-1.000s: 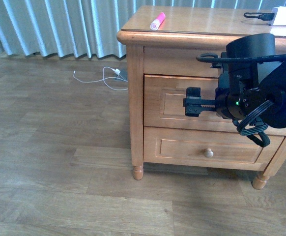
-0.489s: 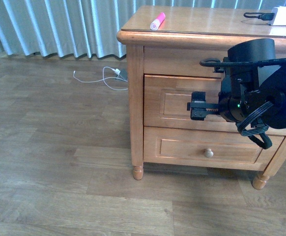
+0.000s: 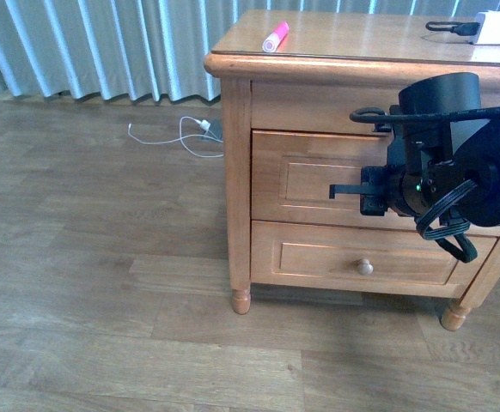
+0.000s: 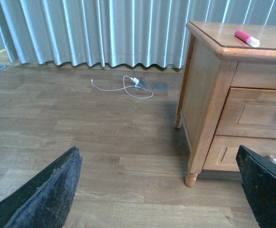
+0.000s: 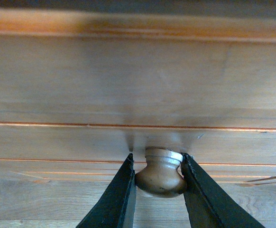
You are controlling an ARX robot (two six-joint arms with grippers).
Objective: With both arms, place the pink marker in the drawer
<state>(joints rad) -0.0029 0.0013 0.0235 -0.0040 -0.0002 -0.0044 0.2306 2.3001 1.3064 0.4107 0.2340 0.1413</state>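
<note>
The pink marker (image 3: pixel 275 37) lies on the nightstand's top near its front left corner; it also shows in the left wrist view (image 4: pixel 246 38). The top drawer (image 3: pixel 306 176) is closed, its panel front facing me. My right gripper (image 3: pixel 372 196) is against the drawer front, shut on the round metal knob (image 5: pixel 160 172), with a black finger (image 5: pixel 119 194) on each side. My left gripper (image 4: pixel 159 190) is open and empty, low over the floor left of the nightstand, out of the front view.
The bottom drawer (image 3: pixel 319 256) with its knob (image 3: pixel 365 267) is closed below. A white charger block (image 3: pixel 496 26) with a black cable sits at the top's far right. A white cable (image 3: pixel 181 137) lies on the floor by the curtains (image 3: pixel 104 43).
My right gripper has moved in toward the top drawer's front and closed on its knob. The marker and drawer have not moved.
</note>
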